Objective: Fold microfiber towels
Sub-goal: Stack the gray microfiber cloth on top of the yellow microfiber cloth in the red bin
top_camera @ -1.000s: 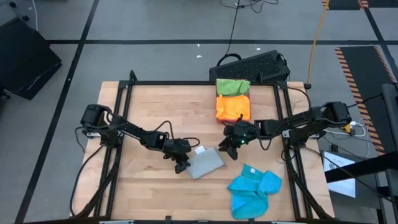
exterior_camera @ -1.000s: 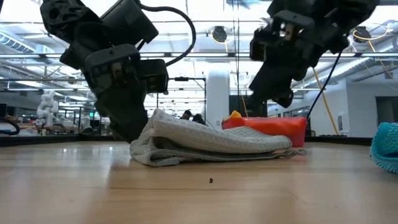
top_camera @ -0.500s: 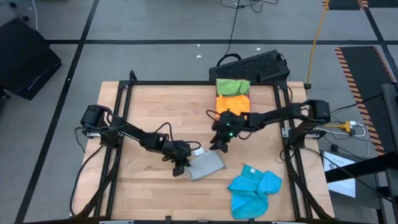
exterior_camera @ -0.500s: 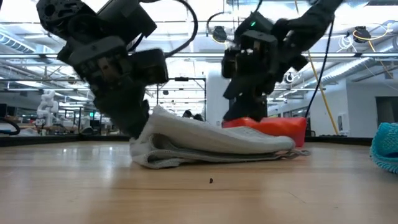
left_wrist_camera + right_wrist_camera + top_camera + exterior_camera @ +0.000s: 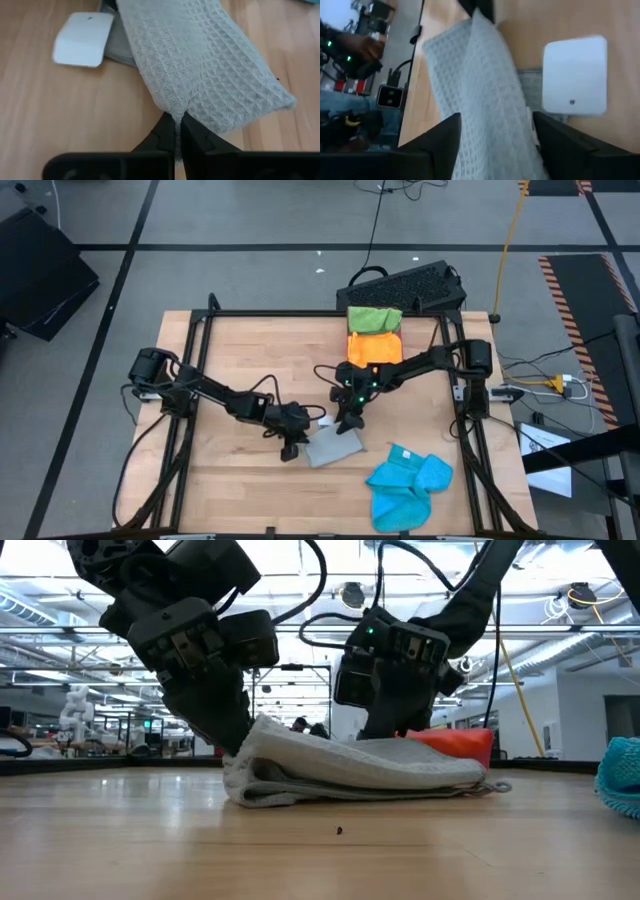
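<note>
A folded grey waffle-weave towel (image 5: 333, 445) lies flat on the wooden table, a white tag (image 5: 82, 32) at its far side. My left gripper (image 5: 177, 125) is shut on the towel's left end. My right gripper (image 5: 497, 145) is open at the towel's far right end. Its two fingers (image 5: 445, 145) stand on either side of the cloth, and no touch shows. A crumpled blue towel (image 5: 405, 485) lies near the front right. An orange towel (image 5: 375, 350) and a green towel (image 5: 374, 318) lie at the far edge. My left gripper pinches the grey towel's left edge (image 5: 175, 111) between its two shut fingers. It comes slanting down from the table's left. The pinched edge (image 5: 255, 730) stands a little raised and the rest of the towel lies on the table. How many layers are pinched, I cannot tell.
A pink-red tray (image 5: 455, 745) stands behind the grey towel toward the far right. A black case (image 5: 405, 285) sits beyond the far edge. Black frame rails (image 5: 190, 380) run along the table's left and right sides. Bare wood (image 5: 250, 350) lies at the far left.
My right gripper has come down and toward the table's left, from beside the orange towel to the grey towel's far right end, tipping lower on the way. My left gripper has stayed at the towel's left end.
</note>
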